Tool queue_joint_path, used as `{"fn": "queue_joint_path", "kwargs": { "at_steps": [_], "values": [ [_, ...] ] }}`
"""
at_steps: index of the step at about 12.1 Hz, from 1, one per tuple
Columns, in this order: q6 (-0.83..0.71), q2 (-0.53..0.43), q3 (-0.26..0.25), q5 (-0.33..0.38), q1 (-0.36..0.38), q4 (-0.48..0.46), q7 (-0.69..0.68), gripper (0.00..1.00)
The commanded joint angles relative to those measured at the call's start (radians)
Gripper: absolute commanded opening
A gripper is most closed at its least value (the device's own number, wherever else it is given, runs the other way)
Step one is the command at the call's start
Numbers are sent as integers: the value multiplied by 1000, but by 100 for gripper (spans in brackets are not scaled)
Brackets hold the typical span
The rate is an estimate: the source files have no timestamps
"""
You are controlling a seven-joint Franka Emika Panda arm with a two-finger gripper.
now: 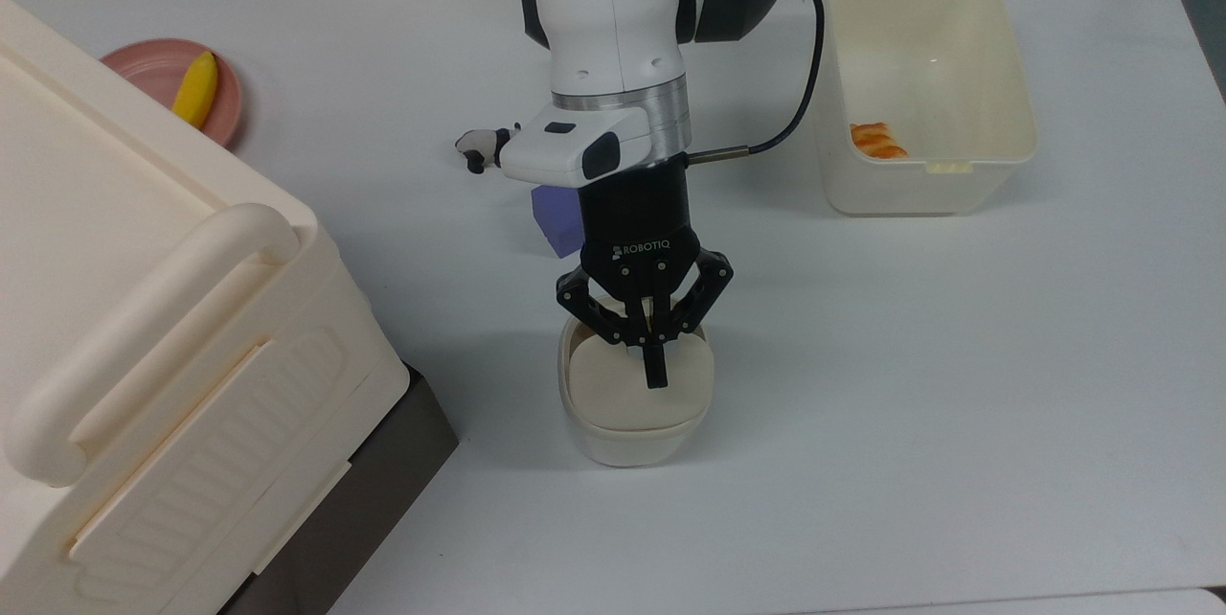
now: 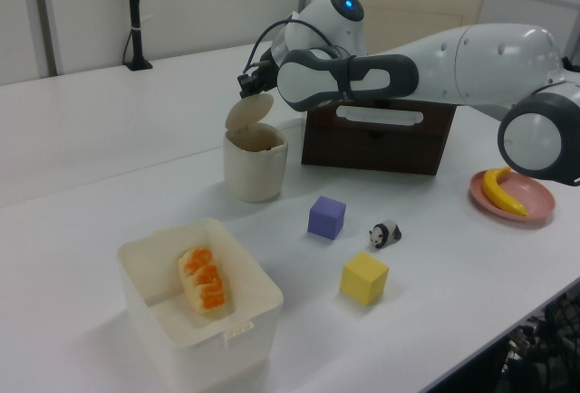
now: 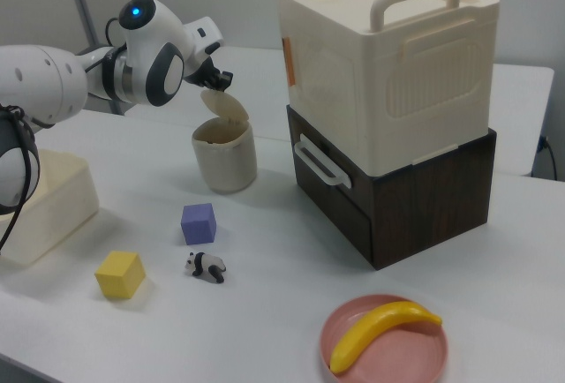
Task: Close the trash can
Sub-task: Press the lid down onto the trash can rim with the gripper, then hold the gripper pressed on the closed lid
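Trash can (image 2: 255,165) stands on the bench (image 1: 910,385) just left of the dark drawer unit (image 2: 376,135) in the left view. Its lid (image 2: 248,112) is raised, tilted on its hinge. Claw (image 1: 652,374), fingers pressed together, sits against the lid's upper face: a narrow tip suits pushing it down, not gripping

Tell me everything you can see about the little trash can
The trash can is a small cream bin of smooth plastic, rounded-square from above, standing upright on the white table. Its flat beige lid is hinged at one edge and stands partly raised, leaving the mouth open. The gripper, jaws shut, rests on the lid's upper face. A dark wooden box sits on the left view's right of it.
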Motion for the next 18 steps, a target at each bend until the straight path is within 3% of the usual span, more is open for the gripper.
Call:
{"fn": "queue_joint_path", "kwargs": {
  "at_steps": [1,7,18],
  "values": [
    [-106,-62,-12,11,7,-32,51,0],
    [-164,-116,-15,8,2,-71,93,0],
    [-218,-115,-17,-3,-13,-117,93,0]
  ]
}}
